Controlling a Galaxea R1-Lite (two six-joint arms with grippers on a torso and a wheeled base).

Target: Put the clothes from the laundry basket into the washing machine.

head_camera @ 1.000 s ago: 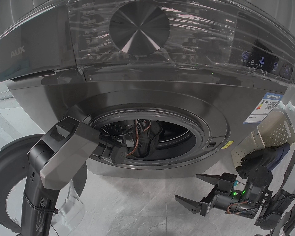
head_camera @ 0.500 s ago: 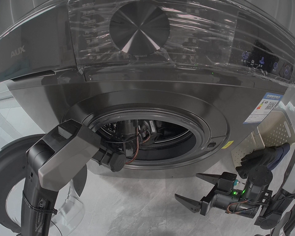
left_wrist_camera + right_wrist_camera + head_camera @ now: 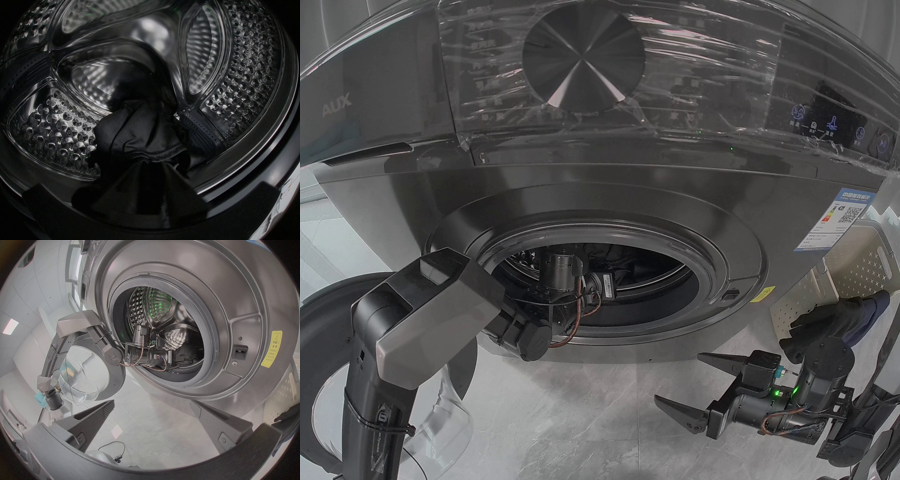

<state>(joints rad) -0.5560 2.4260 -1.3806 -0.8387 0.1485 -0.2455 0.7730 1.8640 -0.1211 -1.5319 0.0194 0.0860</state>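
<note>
The left wrist view is adding the glossy black garment (image 3: pixel 137 134), lying crumpled at 6 o'clock in the dimpled steel drum (image 3: pixel 250 78). Left end effector (image 3: pixel 176 358), apparently inside: grip cannot be told. Right end effector (image 3: pixel 679 379) is hanging wide open.

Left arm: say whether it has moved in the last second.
Yes. The left arm has moved lower, with its gripper still inside the drum: its wrist joint has sunk down across the lower rim of the door ring.
</note>
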